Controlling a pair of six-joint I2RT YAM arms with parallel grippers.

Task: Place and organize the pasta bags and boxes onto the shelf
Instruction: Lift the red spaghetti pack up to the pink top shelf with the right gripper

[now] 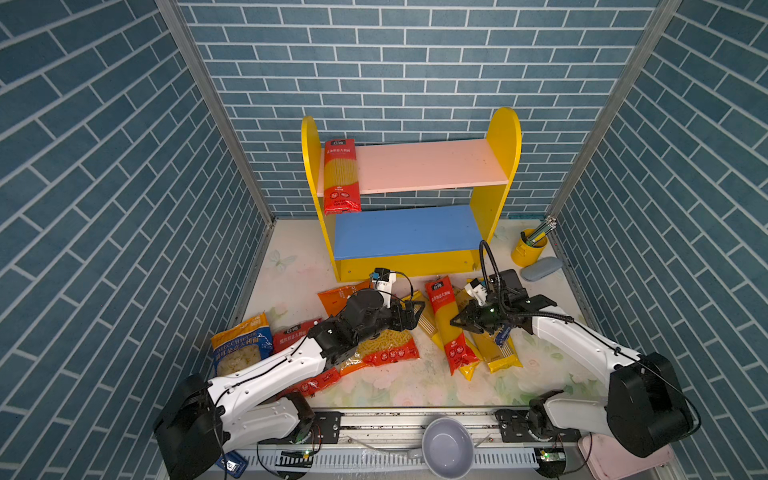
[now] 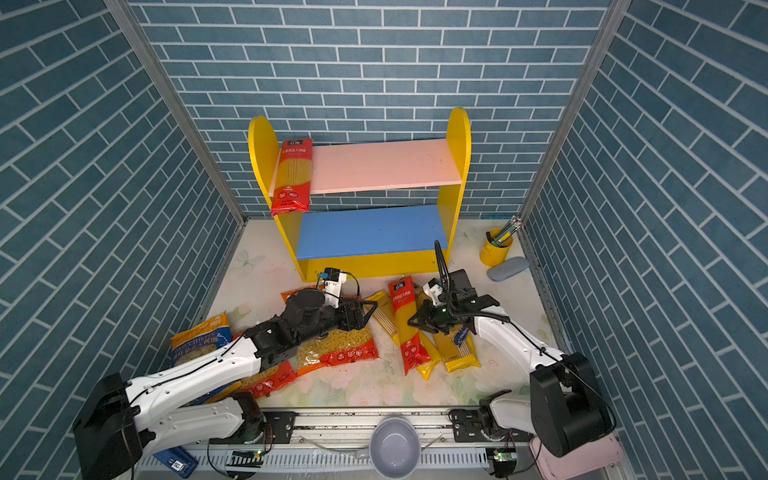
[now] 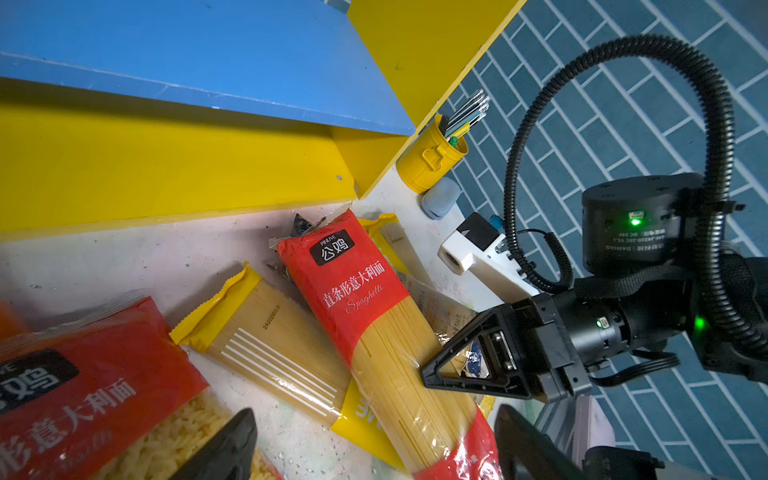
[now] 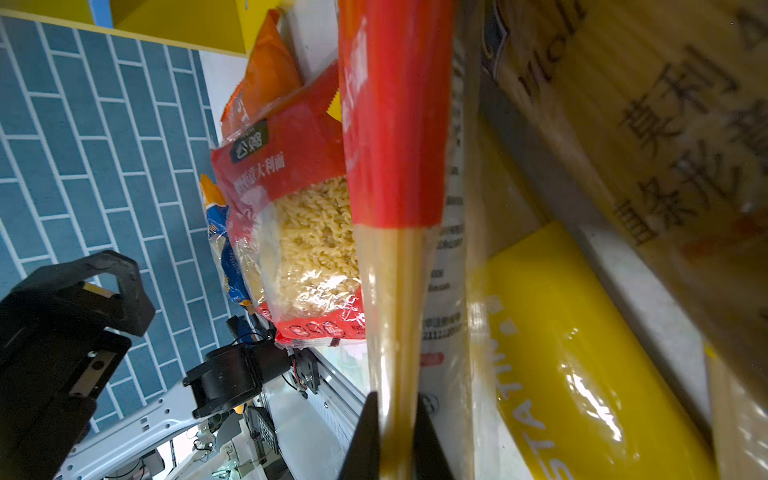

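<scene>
The right gripper (image 4: 395,432) is clamped on the red spaghetti pack (image 1: 446,320) lying on the table (image 1: 399,382) near the shelf (image 1: 409,232). The left gripper (image 1: 415,313) stands apart over the fusilli bag (image 1: 386,347).

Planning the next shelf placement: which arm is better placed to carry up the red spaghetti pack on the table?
Right. The right gripper is shut on the red spaghetti pack; the left gripper is open beside it, holding nothing.
</scene>
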